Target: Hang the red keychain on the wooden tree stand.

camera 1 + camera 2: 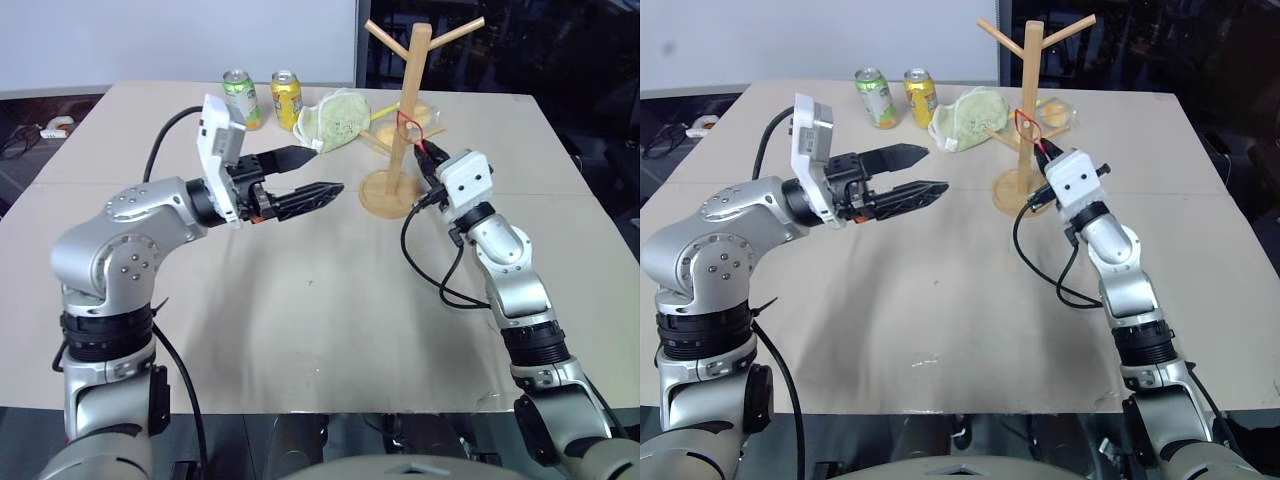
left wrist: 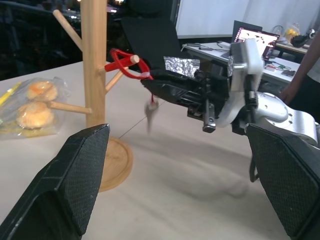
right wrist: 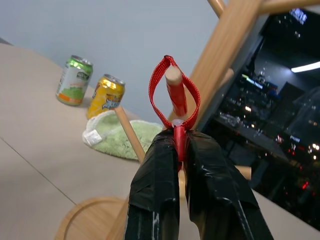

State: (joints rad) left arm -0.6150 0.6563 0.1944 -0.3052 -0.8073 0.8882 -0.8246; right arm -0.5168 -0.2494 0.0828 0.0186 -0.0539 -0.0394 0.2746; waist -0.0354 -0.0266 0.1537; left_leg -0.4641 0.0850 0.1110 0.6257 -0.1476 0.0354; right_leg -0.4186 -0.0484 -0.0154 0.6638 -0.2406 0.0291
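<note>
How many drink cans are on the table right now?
2. The green can and the yellow can stand side by side at the table's far edge, the green one on the left.

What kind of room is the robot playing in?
Probably an office or lab workroom. Behind the big beige table stands a desk with an open laptop, cables and bits. On the table, two drink cans and a light wooden tree stand look set out for practice.

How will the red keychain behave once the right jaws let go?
Probably floppy: the red keychain is a thin strap loop draped round a peg of the wooden tree stand. Likely light; it may swing, since a small piece dangles below.
</note>
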